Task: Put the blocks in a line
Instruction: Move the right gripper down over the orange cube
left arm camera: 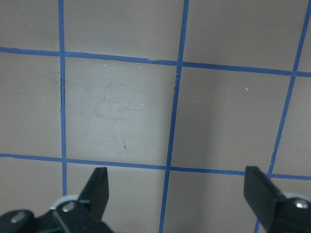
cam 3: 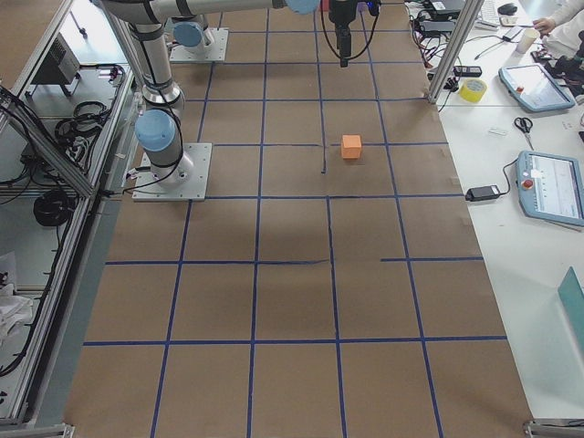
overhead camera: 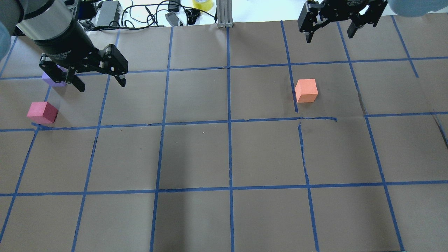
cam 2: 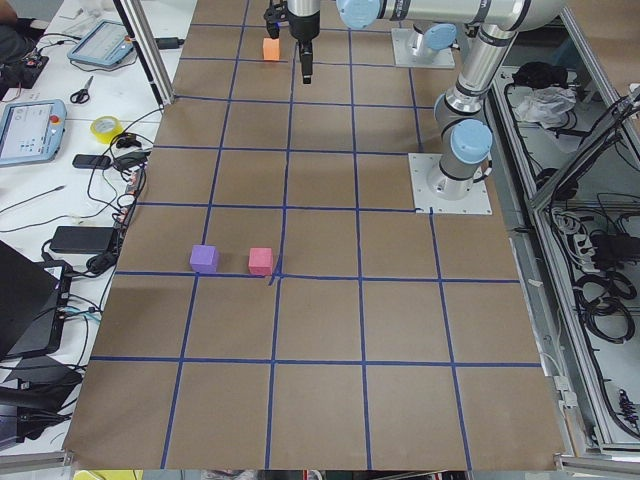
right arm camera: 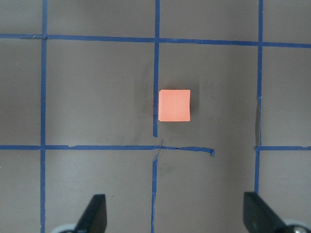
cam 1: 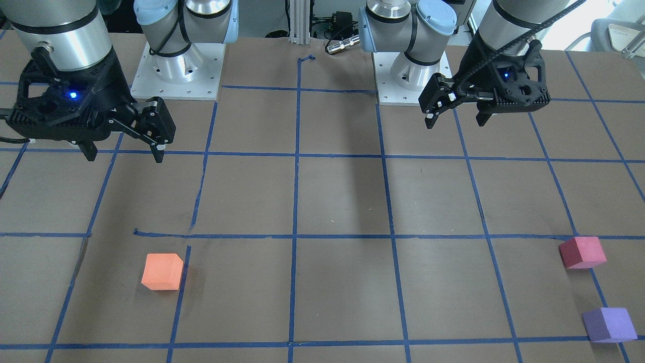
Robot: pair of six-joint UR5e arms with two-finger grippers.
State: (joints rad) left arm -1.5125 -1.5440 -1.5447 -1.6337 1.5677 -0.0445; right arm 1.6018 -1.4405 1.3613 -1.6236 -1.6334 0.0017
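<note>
The orange block lies on the table's right half and also shows in the front view and the right wrist view. The pinkish-red block and the purple block lie at the far left, a small gap between them; they also show in the front view, pinkish-red and purple. My left gripper is open and empty, raised above the table, and partly hides the purple block in the overhead view. My right gripper is open and empty, raised and apart from the orange block.
Brown paper with a blue tape grid covers the table. The two arm bases stand at the robot's edge. Cables, power bricks and a yellow tape roll lie beyond the opposite edge.
</note>
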